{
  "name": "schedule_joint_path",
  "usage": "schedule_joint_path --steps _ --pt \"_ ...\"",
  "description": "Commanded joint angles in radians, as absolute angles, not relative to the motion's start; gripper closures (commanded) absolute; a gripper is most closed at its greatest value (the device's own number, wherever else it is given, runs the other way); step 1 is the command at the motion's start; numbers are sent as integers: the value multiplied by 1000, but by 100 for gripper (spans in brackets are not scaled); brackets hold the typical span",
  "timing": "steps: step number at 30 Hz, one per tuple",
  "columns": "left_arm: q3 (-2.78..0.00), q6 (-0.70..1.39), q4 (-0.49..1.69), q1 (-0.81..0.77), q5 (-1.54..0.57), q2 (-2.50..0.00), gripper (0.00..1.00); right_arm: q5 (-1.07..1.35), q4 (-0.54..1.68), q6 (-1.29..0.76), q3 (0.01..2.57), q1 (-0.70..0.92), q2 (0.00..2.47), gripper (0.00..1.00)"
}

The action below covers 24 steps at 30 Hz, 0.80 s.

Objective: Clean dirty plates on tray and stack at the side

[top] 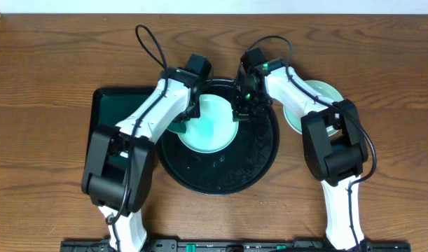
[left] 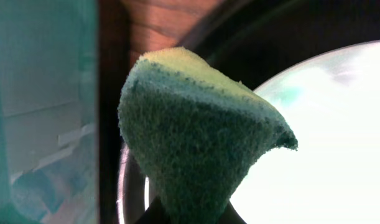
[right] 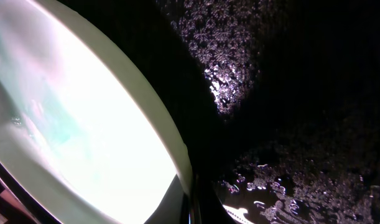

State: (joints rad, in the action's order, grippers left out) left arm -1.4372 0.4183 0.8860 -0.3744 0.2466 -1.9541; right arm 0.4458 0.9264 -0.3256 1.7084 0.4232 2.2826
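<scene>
Standing by the bench (top: 45, 56), I see both arms reaching in over the black tray (top: 256, 164), which sits in the middle of the wood. One pale turquoise plate (top: 212, 129) lies on the far half of that tray, with the two grippers at its opposite edges.

The left gripper (top: 188, 115) is closed on a sponge (left: 196, 137), held at the plate's left rim. Up close, the sponge is squeezed into a wedge, dark green scouring face towards the camera and a yellow layer along its top. Its tip hangs over the plate's edge; whether it touches the surface I cannot tell. Behind it a strip of bench shows between the black tray and the green tray (top: 108, 105), which lies just to the left with the left arm crossing over it.

The right gripper (top: 243, 108) is down at the plate's right rim. From its own camera the pale rim runs diagonally down to the bottom edge, where a dark finger meets it, and this gripper is closed, though I cannot tell whether it is clamped on the rim. The tray floor beside it is wet, speckled with droplets (right: 239, 81).

A second plate (top: 319, 92), also pale turquoise, rests on the bench right of the black tray, partly hidden under the right arm
</scene>
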Motion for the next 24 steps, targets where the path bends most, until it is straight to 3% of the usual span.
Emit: schedule_joint_path --steps 1,6,15,24 --pt "-1503 413 923 -350 221 -1860 93 416 936 -328 1692 437 2341 99" --pt "-1510 413 999 -228 75 -1775 93 392 937 -275 1692 444 2291 99" --pt "-1509 398 1060 66 -1 -1756 93 -154 944 -238 1692 572 2061 99" --pt "-1509 398 1057 136 0 -1756 93 -662 968 -238 1692 754 1932 99"
